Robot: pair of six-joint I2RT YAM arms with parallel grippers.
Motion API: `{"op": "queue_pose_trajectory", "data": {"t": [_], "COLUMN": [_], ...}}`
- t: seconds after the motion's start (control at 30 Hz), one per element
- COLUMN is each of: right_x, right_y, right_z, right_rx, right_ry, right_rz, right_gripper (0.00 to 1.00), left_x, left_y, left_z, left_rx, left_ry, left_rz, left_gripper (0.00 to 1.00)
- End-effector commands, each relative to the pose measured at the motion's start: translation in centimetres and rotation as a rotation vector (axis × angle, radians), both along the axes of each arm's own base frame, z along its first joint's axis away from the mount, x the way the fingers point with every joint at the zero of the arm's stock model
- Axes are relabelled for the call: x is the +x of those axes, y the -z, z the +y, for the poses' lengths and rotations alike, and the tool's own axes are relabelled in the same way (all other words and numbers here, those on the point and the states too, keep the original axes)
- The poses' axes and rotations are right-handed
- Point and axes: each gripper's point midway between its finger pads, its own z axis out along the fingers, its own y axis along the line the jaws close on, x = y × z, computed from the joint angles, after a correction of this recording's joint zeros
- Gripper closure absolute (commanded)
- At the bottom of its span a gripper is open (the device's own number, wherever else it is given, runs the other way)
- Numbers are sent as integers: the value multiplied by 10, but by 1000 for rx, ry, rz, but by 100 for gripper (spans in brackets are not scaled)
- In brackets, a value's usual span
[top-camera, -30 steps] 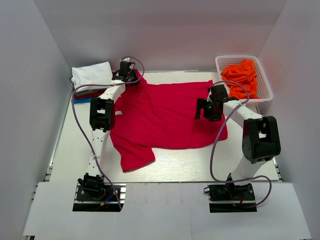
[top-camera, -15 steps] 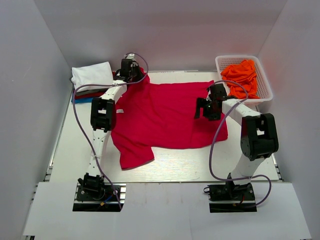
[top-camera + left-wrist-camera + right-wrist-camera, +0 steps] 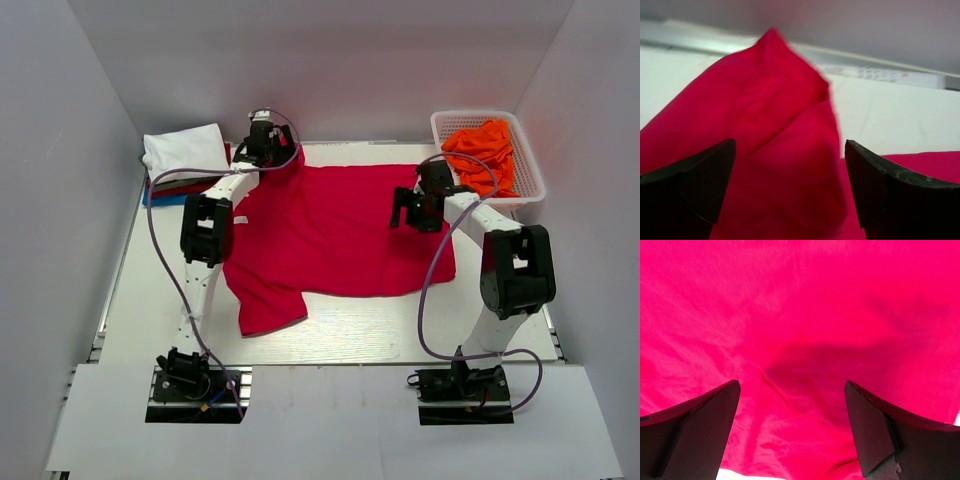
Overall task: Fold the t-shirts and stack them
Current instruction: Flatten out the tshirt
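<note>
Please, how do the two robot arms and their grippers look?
The left arm and right arm have white links with bulky black joints and black bases. A thin greyish-purple cable loops along each. The left gripper and right gripper have black, wedge-shaped fingers.

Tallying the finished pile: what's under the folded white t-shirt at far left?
Beneath the folded white fabric t-shirt, a dark grey cloth edge, a dark red cloth edge and, lowest, a blue cloth edge peek out along its near side. Everything else under it is covered.
</note>
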Motion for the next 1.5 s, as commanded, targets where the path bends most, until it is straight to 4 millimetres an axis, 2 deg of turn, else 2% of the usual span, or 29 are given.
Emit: {"op": "queue_pose_trajectory", "data": {"t": [0.0,0.03,0.07,0.1,0.13,0.2,0.23,0.27,0.3,0.33,0.37,0.43,0.5,0.53,0.57,0.6,0.63,0.67,0.7,0.8,0.87,0.9,0.93,1.0,1.13,1.23,1.37,1.43,1.47], "right_x": [39,46,55,63,69,94,99,120,123,130,139,157,163,174,173,175,181,180,179,170,163,161,158,155,158,163,171,176,181], "right_y": [-43,-41,-49,-58,-50,-60,-49,-71,-55,-52,-33,-44,-15,-24,-5,-4,-5,4,11,31,41,47,50,53,51,44,31,16,-5], "right_z": [3,5,6,8,10,13,14,18,20,19,22,21,17,14,12,11,8,6,4,-3,-11,-15,-21,-30,-41,-38,-13,-3,-1], "right_rx": [-5,-3,5,7,2,8,1,10,-2,-7,-16,-35,-68,-80,-105,-112,-120,-127,-130,-161,-200,-213,-239,-257,-270,-243,-176,-167,-159], "right_ry": [3,0,8,5,4,14,11,10,9,12,7,22,35,45,52,58,71,76,82,92,110,117,140,166,214,198,48,-5,-10], "right_rz": [-159,-170,-193,-221,-210,-261,-238,-298,-260,-254,-225,-262,-217,-249,-215,-210,-221,-203,-186,-134,-101,-88,-71,-55,-56,-71,-130,-179,-228], "right_gripper": [10,10,10,10,10,10,10,10,10,10,10,10,10,10,10,10,10,10,10,10,10,10,10,10,10,10,10,10,10], "left_x": [-12,-22,-27,-32,-39,-43,-42,-43,-42,-38,-37,-36,-35,-34,-33,-30,-35,-33,-36,-36,-42,-42,-44,-43,-36,-29,-15,-11,-10], "left_y": [-90,-74,-79,-72,-53,-48,-30,-20,-14,-13,4,12,21,26,26,28,44,44,58,60,77,75,77,77,68,66,40,19,10], "left_z": [43,48,51,52,55,53,53,55,53,52,52,56,61,60,67,66,68,76,79,100,115,132,132,147,152,138,112,100,97], "left_rx": [14,36,41,47,70,72,83,71,70,69,78,77,75,75,82,83,104,114,129,158,181,178,174,156,140,100,11,-32,-38], "left_ry": [-150,-163,-174,-173,-167,-154,-153,-150,-142,-142,-141,-140,-141,-141,-145,-145,-138,-163,-171,-226,-273,-312,-317,-330,-334,-263,-143,-84,-60], "left_rz": [-85,-39,-40,-23,15,41,75,109,122,121,148,171,186,186,185,190,234,237,267,288,342,349,361,367,341,323,237,196,177], "left_gripper": [0,0,0,0,0,0,0,0,0,0,0,0,0,0,0,0,0,0,0,0,0,0,0,0,0,0,0,0,0]}}
